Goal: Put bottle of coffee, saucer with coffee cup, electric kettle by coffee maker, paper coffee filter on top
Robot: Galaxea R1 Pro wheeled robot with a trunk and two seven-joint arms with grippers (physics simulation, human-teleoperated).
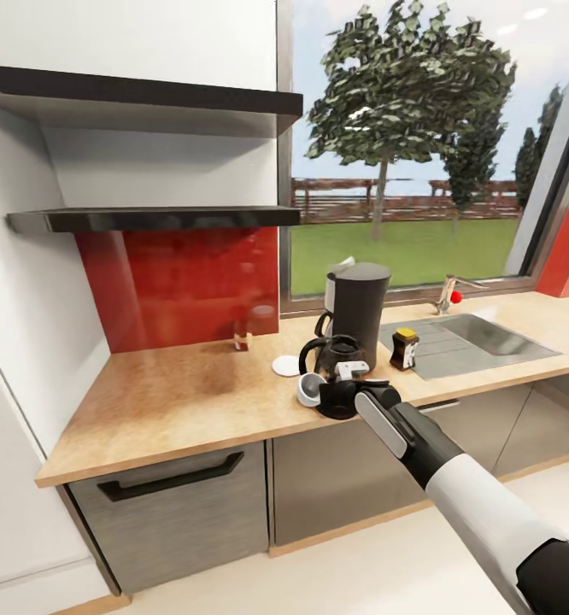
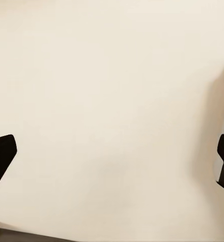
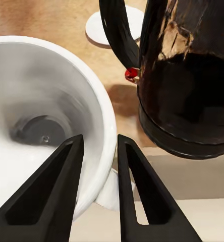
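The maker (image 1: 358, 309), kettle (image 1: 333, 353) and bottle (image 1: 403, 348) stand together mid-frame on the surface (image 1: 182, 397). The right gripper (image 3: 98, 166) pinches the cup's (image 3: 39, 121) rim; the saucer (image 1: 285, 366) waits bare. Left jaws: spread open. Filter placement unclear.

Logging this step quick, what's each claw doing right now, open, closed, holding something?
Left claw: open, holding nothing, facing a plain pale surface.
Right claw: pinched on the rim of the white cup, beside the kettle.
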